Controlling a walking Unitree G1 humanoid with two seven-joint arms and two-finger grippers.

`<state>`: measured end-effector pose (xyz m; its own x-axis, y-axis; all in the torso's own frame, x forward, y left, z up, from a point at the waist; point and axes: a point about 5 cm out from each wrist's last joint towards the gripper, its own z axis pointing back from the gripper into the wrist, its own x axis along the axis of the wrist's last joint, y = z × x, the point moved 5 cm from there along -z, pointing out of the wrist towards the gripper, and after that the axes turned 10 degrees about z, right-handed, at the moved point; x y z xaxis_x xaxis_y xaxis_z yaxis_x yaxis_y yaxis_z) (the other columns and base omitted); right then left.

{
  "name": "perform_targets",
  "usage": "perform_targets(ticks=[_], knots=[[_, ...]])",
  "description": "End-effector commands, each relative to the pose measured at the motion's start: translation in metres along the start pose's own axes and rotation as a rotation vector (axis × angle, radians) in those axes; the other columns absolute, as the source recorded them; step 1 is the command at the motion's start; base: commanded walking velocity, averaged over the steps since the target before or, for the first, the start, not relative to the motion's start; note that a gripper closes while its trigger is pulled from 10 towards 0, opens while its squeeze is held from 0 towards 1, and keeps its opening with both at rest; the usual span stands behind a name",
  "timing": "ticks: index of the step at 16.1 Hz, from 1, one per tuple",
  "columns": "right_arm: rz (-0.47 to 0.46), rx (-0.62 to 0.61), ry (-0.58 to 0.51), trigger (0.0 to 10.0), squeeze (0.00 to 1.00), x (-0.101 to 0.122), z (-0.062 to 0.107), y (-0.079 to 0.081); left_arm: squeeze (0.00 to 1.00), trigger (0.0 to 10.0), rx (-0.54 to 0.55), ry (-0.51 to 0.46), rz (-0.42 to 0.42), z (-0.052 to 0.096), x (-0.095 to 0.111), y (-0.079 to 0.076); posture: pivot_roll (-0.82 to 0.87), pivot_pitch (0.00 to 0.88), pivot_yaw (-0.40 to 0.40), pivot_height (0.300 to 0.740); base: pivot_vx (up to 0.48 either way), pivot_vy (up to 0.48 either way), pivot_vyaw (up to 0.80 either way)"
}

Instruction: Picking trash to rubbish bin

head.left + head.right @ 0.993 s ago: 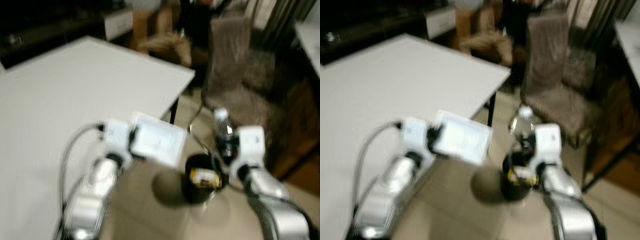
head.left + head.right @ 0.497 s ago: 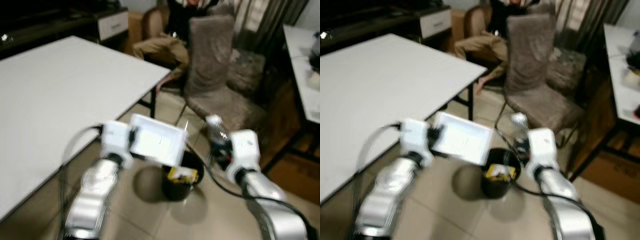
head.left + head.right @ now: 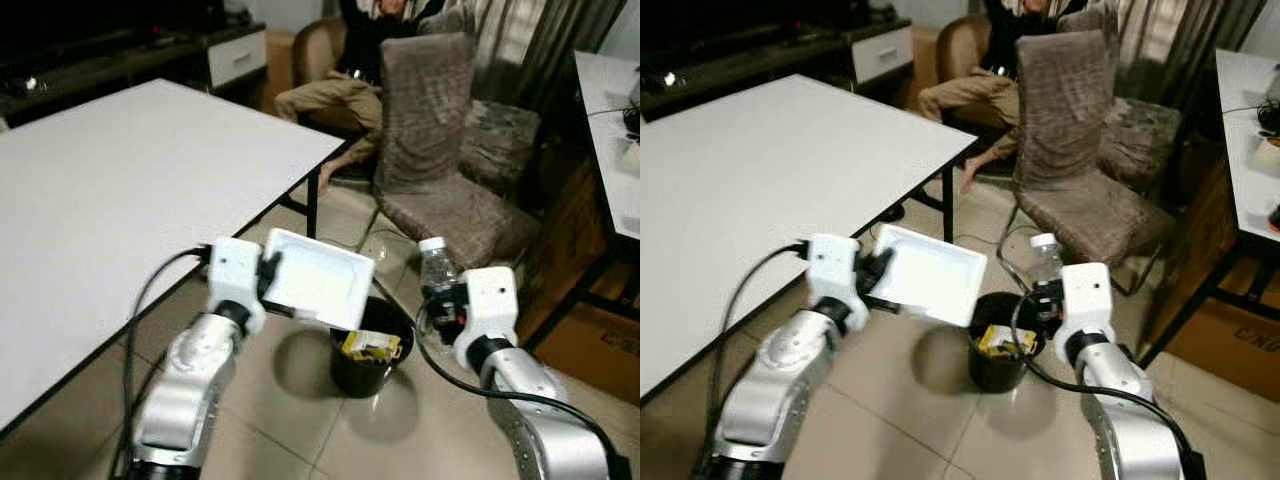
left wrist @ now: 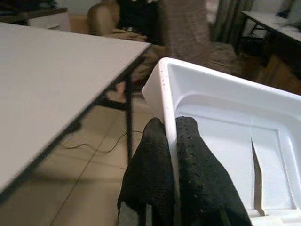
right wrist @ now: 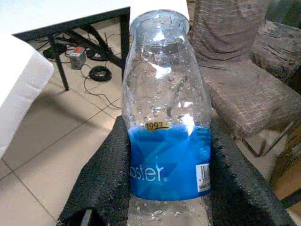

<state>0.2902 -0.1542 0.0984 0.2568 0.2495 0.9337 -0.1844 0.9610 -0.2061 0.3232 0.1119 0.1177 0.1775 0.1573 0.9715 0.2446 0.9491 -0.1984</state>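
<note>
The left gripper (image 4: 170, 141) has its two black, dimpled fingers pinched tight on the rim of a shallow white rectangular foam tray (image 3: 318, 280), one finger inside the wall and one outside. The tray is smooth and matte, with rounded corners and a raised lip, and it hangs tilted above the near-left edge of a small round black rubbish bin (image 3: 364, 352) that stands on the beige tiled floor (image 3: 300, 420). A yellow wrapper (image 3: 371, 346) lies inside the bin.

The right gripper (image 5: 162, 165) is clamped around a clear plastic water bottle (image 3: 435, 272), held upright just right of the bin. The right wrist view gives what the head views cannot: a glossy blue label (image 5: 165, 162) wrapped round the bottle's middle, droplets clinging to the inside of the ribbed plastic, and the woven texture of the fingers (image 5: 106, 174) pressing on both sides. The head views show the bottle's white cap (image 3: 432, 244).

A large flat white table (image 3: 120, 190) with a dark edge fills the left. Farther off stands a chair with a brown, coarsely woven fabric cover (image 3: 430, 110), and beyond it a person (image 3: 340, 90) sits in tan trousers. A black cable (image 3: 135, 320) loops along the silver left arm.
</note>
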Motion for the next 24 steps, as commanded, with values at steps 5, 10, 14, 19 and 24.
perform_targets(ticks=[5,10,14,19,24], knots=[[-0.026,-0.032,0.031,10.0,0.00,-0.013,0.000,-0.008,0.00,10.0,-0.046,-0.012,-0.015,0.001,-0.003,-0.012,-0.22,0.000,-0.048,0.740,0.000,0.000,-0.56],[0.004,0.017,0.033,10.0,0.00,-0.016,-0.004,0.001,0.00,10.0,-0.002,-0.052,-0.048,0.005,0.002,0.000,-0.20,0.000,-0.072,0.740,0.053,0.000,-0.79],[0.087,0.098,0.043,10.0,0.00,-0.023,-0.014,0.015,0.00,10.0,0.018,-0.039,-0.059,0.010,-0.005,0.005,-0.20,0.000,-0.084,0.740,0.310,0.000,0.00],[0.104,0.123,0.042,10.0,0.00,-0.027,-0.016,0.018,0.00,10.0,0.004,-0.035,-0.065,0.011,-0.007,0.003,-0.19,0.000,-0.079,0.740,0.368,0.000,0.00],[0.109,0.118,0.045,10.0,0.00,-0.031,-0.014,0.019,0.00,10.0,-0.023,-0.024,-0.071,0.009,-0.010,-0.001,-0.19,0.000,-0.065,0.740,0.376,0.000,0.00]])
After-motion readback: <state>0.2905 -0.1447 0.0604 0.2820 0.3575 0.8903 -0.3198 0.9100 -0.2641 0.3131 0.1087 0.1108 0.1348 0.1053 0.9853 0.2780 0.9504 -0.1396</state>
